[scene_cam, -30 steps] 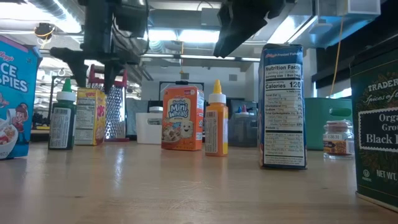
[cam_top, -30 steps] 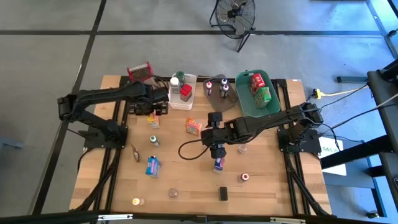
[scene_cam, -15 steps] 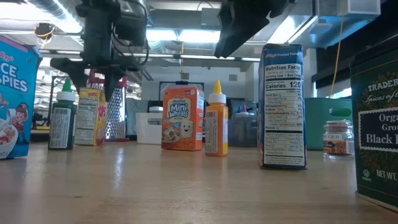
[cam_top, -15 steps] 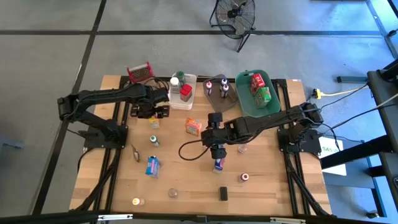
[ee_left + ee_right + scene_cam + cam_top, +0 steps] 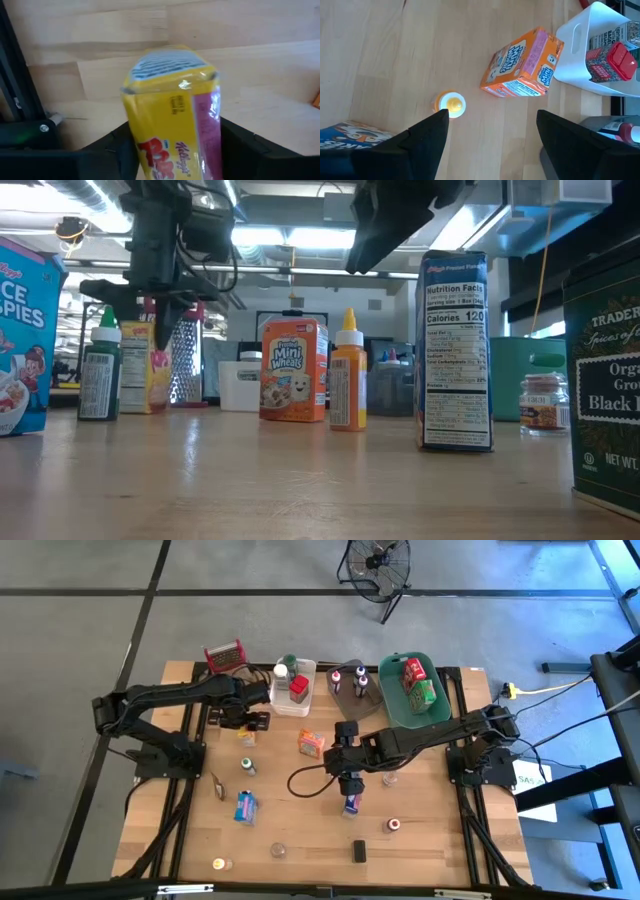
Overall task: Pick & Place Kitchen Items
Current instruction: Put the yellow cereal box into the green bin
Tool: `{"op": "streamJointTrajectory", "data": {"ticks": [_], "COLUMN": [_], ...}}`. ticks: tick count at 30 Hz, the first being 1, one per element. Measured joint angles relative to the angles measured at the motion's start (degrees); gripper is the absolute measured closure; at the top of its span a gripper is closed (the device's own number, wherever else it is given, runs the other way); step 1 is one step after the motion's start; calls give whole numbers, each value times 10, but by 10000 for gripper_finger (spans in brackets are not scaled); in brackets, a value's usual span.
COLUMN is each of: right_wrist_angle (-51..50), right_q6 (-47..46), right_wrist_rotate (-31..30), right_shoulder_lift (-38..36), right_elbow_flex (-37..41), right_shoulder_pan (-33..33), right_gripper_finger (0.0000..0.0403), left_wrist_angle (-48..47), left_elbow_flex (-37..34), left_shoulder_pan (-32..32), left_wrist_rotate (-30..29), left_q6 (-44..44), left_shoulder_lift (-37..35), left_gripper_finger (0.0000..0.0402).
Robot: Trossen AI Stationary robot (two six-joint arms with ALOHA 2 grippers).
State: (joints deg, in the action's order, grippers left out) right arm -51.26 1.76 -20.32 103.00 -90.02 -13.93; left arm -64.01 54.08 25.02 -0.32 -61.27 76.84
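Left gripper (image 5: 172, 150) spread wide, fingers flanking upright yellow cereal box (image 5: 172, 125), not yet touching. Box looks light, thin card, crushable; grip flat side panels mid-height, gently. Right gripper (image 5: 349, 787) open, above blue box (image 5: 351, 804).

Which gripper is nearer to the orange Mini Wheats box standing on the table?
The right. The right gripper hangs just beside the orange Mini Wheats box, toward the table's front. The left gripper is farther off on the box's other side, around a yellow box.
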Motion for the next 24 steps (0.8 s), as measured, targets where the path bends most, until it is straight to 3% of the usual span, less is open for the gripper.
{"op": "streamJointTrajectory", "data": {"ticks": [10,16,19,24], "right_wrist_angle": [-4,-8,-7,-8], "right_q6": [0,0,-1,-30], "right_wrist_rotate": [0,-8,-47,-163], "right_shoulder_lift": [0,0,0,0], "right_elbow_flex": [0,0,0,0], "right_shoulder_pan": [0,-1,-9,-34], "right_gripper_finger": [98,98,98,98], "left_wrist_angle": [0,-1,-2,-5], "left_elbow_flex": [0,0,2,41], "left_shoulder_pan": [0,-2,-2,-3], "left_wrist_rotate": [0,-1,-9,-42], "left_q6": [45,66,75,101], "left_shoulder_lift": [0,-16,-37,-78], "left_gripper_finger": [283,301,300,300]}}
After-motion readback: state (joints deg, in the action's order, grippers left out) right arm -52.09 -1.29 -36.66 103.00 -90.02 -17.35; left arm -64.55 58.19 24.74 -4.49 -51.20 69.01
